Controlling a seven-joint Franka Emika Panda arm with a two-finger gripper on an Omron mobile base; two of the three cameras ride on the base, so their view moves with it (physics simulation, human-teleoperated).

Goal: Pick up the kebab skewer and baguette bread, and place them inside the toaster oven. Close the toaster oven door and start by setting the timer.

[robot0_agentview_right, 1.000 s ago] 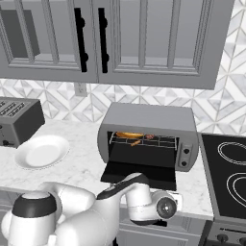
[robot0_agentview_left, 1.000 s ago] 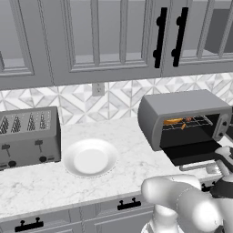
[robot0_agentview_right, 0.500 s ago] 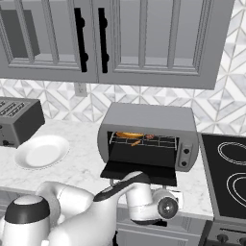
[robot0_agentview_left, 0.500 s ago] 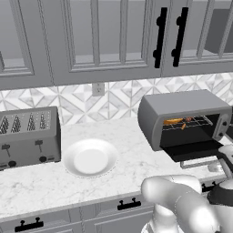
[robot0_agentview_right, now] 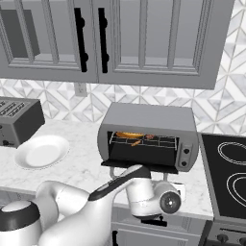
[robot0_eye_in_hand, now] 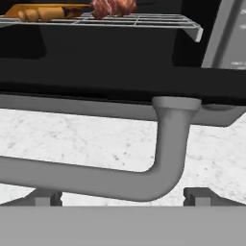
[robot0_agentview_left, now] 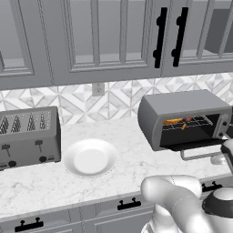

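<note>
The pincer (robot0_eye_in_hand: 122, 199) stands at its widest and grips nothing; its two dark fingertips (robot0_eye_in_hand: 42, 197) rise low in the hand view, one to each side of the handle (robot0_eye_in_hand: 96, 180) of the toaster oven door (robot0_eye_in_hand: 120, 86), just beneath the bar and against it; the door hangs lowered, its edge above bare marble counter (robot0_eye_in_hand: 86, 139); the handle's left end runs off the picture. Above, on the wire rack (robot0_eye_in_hand: 139, 21), lie the baguette bread (robot0_eye_in_hand: 45, 12) and the kebab skewer (robot0_eye_in_hand: 113, 7), both cut off at the top edge. In the right base view the toaster oven (robot0_agentview_right: 149, 137) stands between a white plate (robot0_agentview_right: 41, 151) and the stove (robot0_agentview_right: 226, 178); the arm's wrist hides the door's front.
</note>
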